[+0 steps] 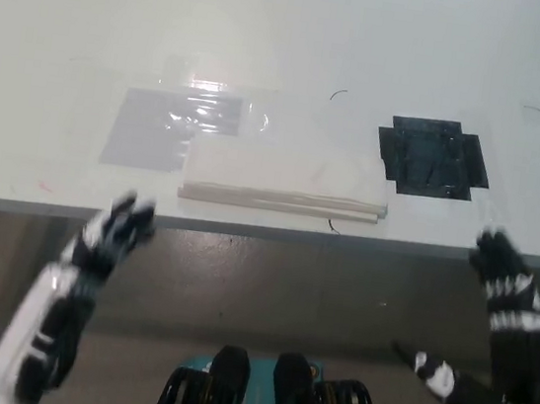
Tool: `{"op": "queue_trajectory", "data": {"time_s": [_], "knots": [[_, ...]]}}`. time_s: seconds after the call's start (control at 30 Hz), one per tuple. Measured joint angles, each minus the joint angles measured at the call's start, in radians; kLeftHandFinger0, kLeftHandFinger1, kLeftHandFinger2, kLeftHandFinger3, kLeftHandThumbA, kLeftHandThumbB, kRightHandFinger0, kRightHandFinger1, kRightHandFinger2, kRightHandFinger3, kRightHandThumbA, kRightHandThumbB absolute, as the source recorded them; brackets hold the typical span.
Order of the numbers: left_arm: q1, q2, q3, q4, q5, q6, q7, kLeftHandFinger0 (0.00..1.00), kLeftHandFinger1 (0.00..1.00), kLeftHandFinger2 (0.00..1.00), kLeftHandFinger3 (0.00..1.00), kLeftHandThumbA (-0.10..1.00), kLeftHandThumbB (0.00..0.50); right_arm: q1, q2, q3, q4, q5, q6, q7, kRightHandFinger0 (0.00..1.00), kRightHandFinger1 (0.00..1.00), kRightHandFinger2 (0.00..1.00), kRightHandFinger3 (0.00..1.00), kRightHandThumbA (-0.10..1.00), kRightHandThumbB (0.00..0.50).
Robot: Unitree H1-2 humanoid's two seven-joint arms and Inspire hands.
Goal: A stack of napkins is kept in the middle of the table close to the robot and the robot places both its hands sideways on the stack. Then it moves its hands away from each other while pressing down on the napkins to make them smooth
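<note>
A flat stack of white napkins (286,180) lies on the white table (292,36), close to its near edge and about in the middle. My left hand (115,229) is raised at the table's front edge, left of the stack, fingers spread and holding nothing. At the right, my black right hand (502,268) is raised to the table's edge, right of the stack, fingers apart and empty. Neither hand touches the napkins.
A grey tape patch (165,128) is stuck to the table just behind and left of the stack. A black tape patch (431,157) lies to the stack's right. The table's front edge (266,231) runs across the picture, with floor below it.
</note>
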State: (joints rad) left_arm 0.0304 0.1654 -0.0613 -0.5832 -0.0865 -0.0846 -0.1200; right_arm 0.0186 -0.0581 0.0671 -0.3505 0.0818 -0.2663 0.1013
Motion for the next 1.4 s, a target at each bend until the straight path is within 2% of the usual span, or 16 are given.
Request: {"op": "queue_trajectory", "data": {"time_s": [0.07,0.1,0.13,0.23,0.37,0.53,0.57,0.67,0.73,0.83,1.0,1.03,1.07,1.17,1.3,1.4], "knots": [[-0.109,-0.004,0.000,-0.019,-0.018,0.037,0.000,1.00,1.00,1.00,1.00,1.00,0.286,-0.076,0.017,0.009,-0.015,0.011,0.026,-0.001,1.00,1.00,1.00,1.00,1.00,0.192],[-0.163,-0.010,0.001,-0.017,-0.024,0.051,0.000,1.00,1.00,1.00,1.00,1.00,0.284,-0.111,0.026,0.010,-0.013,0.015,0.037,-0.002,1.00,1.00,1.00,1.00,1.00,0.190],[-0.187,-0.015,0.002,-0.013,-0.026,0.059,0.000,1.00,1.00,1.00,1.00,1.00,0.255,-0.134,0.033,0.011,-0.010,0.018,0.044,-0.003,1.00,1.00,1.00,1.00,1.00,0.212],[-0.327,-0.048,0.006,0.036,-0.034,0.104,0.005,1.00,1.00,1.00,1.00,1.00,0.238,-0.241,0.068,0.010,0.027,0.031,0.077,-0.007,1.00,1.00,1.00,1.00,1.00,0.192],[-0.507,-0.109,0.030,0.187,-0.047,0.161,0.025,1.00,1.00,1.00,1.00,1.00,0.264,-0.409,0.113,0.005,0.164,0.045,0.112,-0.010,1.00,1.00,1.00,1.00,1.00,0.225],[-0.653,-0.165,0.079,0.400,-0.054,0.190,0.051,1.00,1.00,1.00,1.00,1.00,0.260,-0.573,0.165,-0.025,0.325,0.059,0.144,-0.030,1.00,1.00,1.00,1.00,1.00,0.236],[-0.685,-0.176,0.091,0.461,-0.056,0.191,0.057,1.00,1.00,1.00,1.00,1.00,0.280,-0.605,0.176,-0.034,0.367,0.060,0.148,-0.038,1.00,1.00,1.00,1.00,1.00,0.248],[-0.741,-0.201,0.120,0.571,-0.061,0.192,0.072,1.00,1.00,1.00,1.00,1.00,0.288,-0.675,0.201,-0.057,0.471,0.065,0.149,-0.054,1.00,1.00,1.00,1.00,1.00,0.215],[-0.777,-0.217,0.137,0.639,-0.062,0.192,0.086,1.00,1.00,1.00,1.00,1.00,0.270,-0.726,0.219,-0.079,0.562,0.071,0.148,-0.065,1.00,1.00,1.00,1.00,1.00,0.198],[-0.825,-0.238,0.164,0.744,-0.066,0.190,0.104,1.00,1.00,1.00,1.00,1.00,0.279,-0.789,0.238,-0.112,0.701,0.084,0.138,-0.073,1.00,1.00,1.00,1.00,1.00,0.176],[-0.868,-0.248,0.192,0.906,-0.072,0.173,0.120,1.00,1.00,1.00,1.00,1.00,0.261,-0.856,0.256,-0.153,0.897,0.103,0.108,-0.081,1.00,1.00,1.00,1.00,1.00,0.143],[-0.875,-0.248,0.198,0.942,-0.073,0.168,0.122,1.00,1.00,1.00,1.00,1.00,0.268,-0.866,0.257,-0.159,0.934,0.106,0.100,-0.083,1.00,1.00,1.00,1.00,1.00,0.115],[-0.880,-0.247,0.201,0.973,-0.073,0.161,0.125,1.00,1.00,1.00,1.00,1.00,0.270,-0.875,0.257,-0.164,0.967,0.108,0.092,-0.085,1.00,1.00,1.00,1.00,1.00,0.142],[-0.881,-0.244,0.207,1.044,-0.073,0.140,0.133,1.00,1.00,1.00,1.00,1.00,0.280,-0.894,0.256,-0.174,1.060,0.108,0.057,-0.091,1.00,1.00,1.00,1.00,1.00,0.170],[-0.880,-0.243,0.212,1.135,-0.072,0.109,0.135,1.00,1.00,1.00,1.00,1.00,0.289,-0.921,0.254,-0.188,1.192,0.108,0.007,-0.098,1.00,1.00,1.00,1.00,1.00,0.179],[-0.880,-0.242,0.212,1.183,-0.071,0.081,0.135,1.00,1.00,1.00,1.00,1.00,0.285,-0.940,0.252,-0.196,1.285,0.109,-0.033,-0.103,1.00,1.00,1.00,1.00,1.00,0.246]]}}
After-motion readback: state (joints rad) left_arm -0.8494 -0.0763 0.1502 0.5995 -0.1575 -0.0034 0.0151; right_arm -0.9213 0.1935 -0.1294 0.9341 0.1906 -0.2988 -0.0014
